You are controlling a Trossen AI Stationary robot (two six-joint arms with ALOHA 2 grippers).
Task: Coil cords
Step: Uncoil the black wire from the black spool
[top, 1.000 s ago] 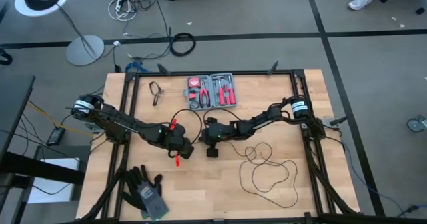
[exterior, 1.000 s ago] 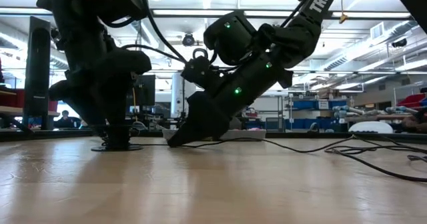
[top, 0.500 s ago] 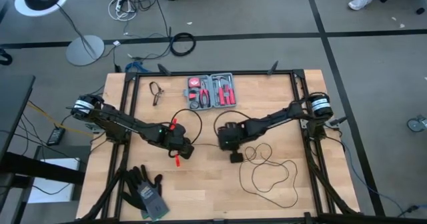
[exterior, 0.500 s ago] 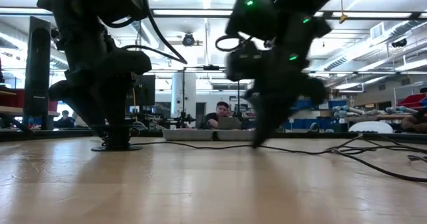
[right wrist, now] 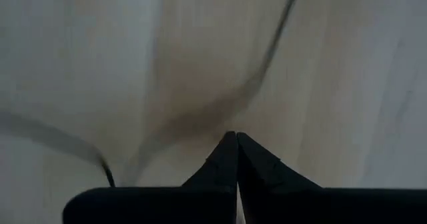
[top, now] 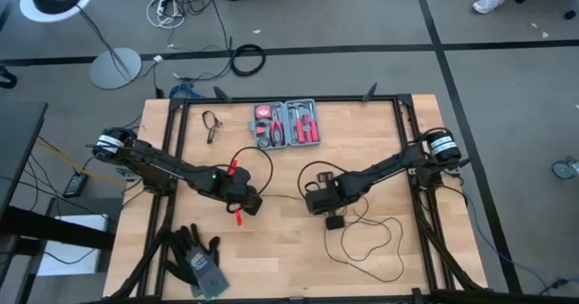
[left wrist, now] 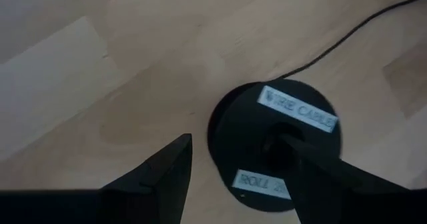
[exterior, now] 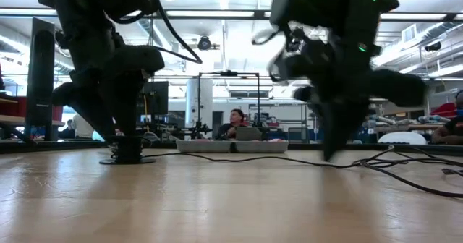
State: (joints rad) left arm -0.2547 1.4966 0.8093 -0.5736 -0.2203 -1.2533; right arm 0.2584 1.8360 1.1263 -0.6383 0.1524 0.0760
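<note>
High view: on the wooden counter [top: 380,123], the thin black cord [top: 375,241] lies in loose loops; the right end effector [top: 336,221], pinched shut, drags a strand. Gathering looks underway; next comes winding.

Left wrist view: the left end effector [left wrist: 233,171], spread wide, straddles the cord's flat matte disc [left wrist: 275,147], pinning it.

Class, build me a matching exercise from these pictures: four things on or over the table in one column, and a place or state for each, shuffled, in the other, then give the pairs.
Things:
1. left gripper
2. right gripper
3. red tool kit
4. gloves

Places or states:
A. lying open at the table's far edge
B. fingers shut, tips together
C. near corner on the left arm's side
D. fingers apart, around a labelled black disc

Pairs: 1-D, 2-B, 3-A, 4-C
</note>
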